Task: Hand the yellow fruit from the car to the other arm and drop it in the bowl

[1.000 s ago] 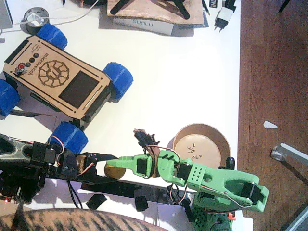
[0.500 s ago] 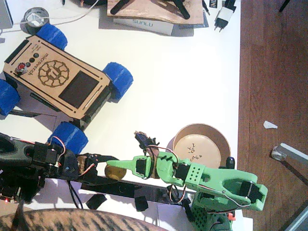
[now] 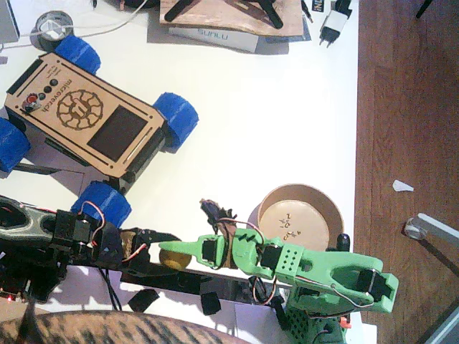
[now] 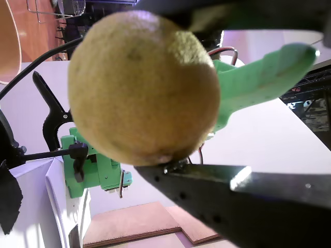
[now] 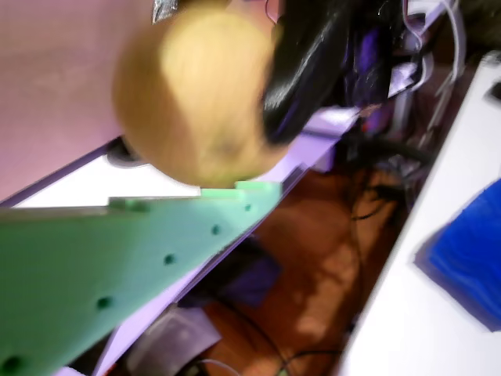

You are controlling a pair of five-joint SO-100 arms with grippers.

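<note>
At the lower centre of the fixed frame, the yellow fruit (image 3: 174, 259) sits between the black left gripper (image 3: 152, 252) and the green right gripper (image 3: 185, 249), partly hidden by the green one. In a wrist view the yellow fruit (image 4: 142, 85) is pinched between black fingers (image 4: 243, 194) closed against it. In another wrist view, blurred, a green finger (image 5: 133, 266) touches the fruit (image 5: 200, 94) from below; its other finger is hard to make out. The car (image 3: 82, 115) stands upper left, the bowl (image 3: 301, 215) lower right, on the white surface (image 3: 272, 107).
</note>
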